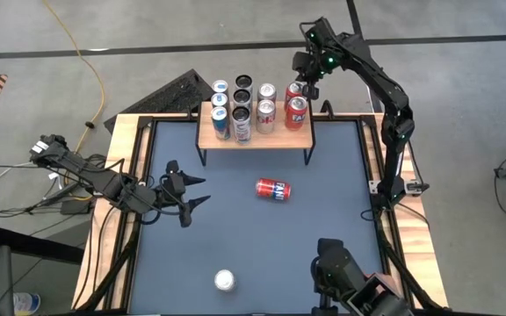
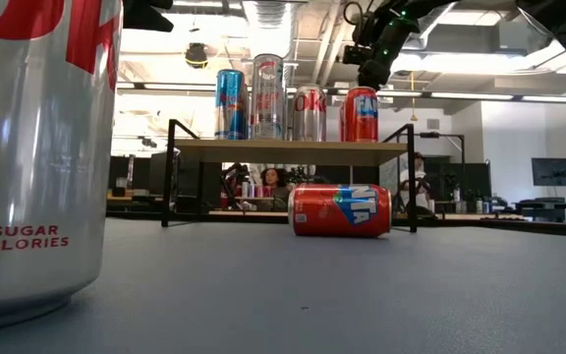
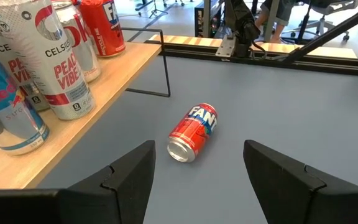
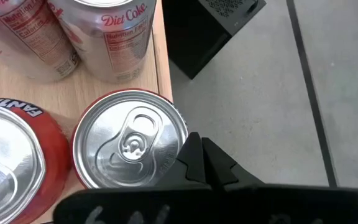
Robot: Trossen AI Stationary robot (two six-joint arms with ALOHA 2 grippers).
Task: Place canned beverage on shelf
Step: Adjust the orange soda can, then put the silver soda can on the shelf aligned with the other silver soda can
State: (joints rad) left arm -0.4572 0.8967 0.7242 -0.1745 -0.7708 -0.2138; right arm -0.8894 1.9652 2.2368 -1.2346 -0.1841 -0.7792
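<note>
The shelf (image 1: 271, 139) stands at the table's far edge with several upright cans on its wooden top. A red Fanta can (image 1: 273, 189) lies on its side on the grey table, in front of the shelf. My left gripper (image 1: 198, 191) hovers open to the left of that can, which shows between its fingers farther off (image 3: 193, 132). My right gripper (image 1: 308, 77) is shut and slants down at the red can (image 1: 294, 90) on the shelf's far right corner. My right gripper's shut fingertips (image 4: 194, 149) stand at the rim of the corner can's silver top (image 4: 173, 134), coming from above on the side toward the shelf's right edge. The can stands upright on the shelf. Whether the fingertips touch it I cannot tell.
A silver can (image 1: 225, 280) stands upright near the table's front edge and fills the left of the low view (image 2: 28, 147). A dark box (image 1: 178, 92) sits on the floor behind the shelf. A black frame runs around the grey mat.
</note>
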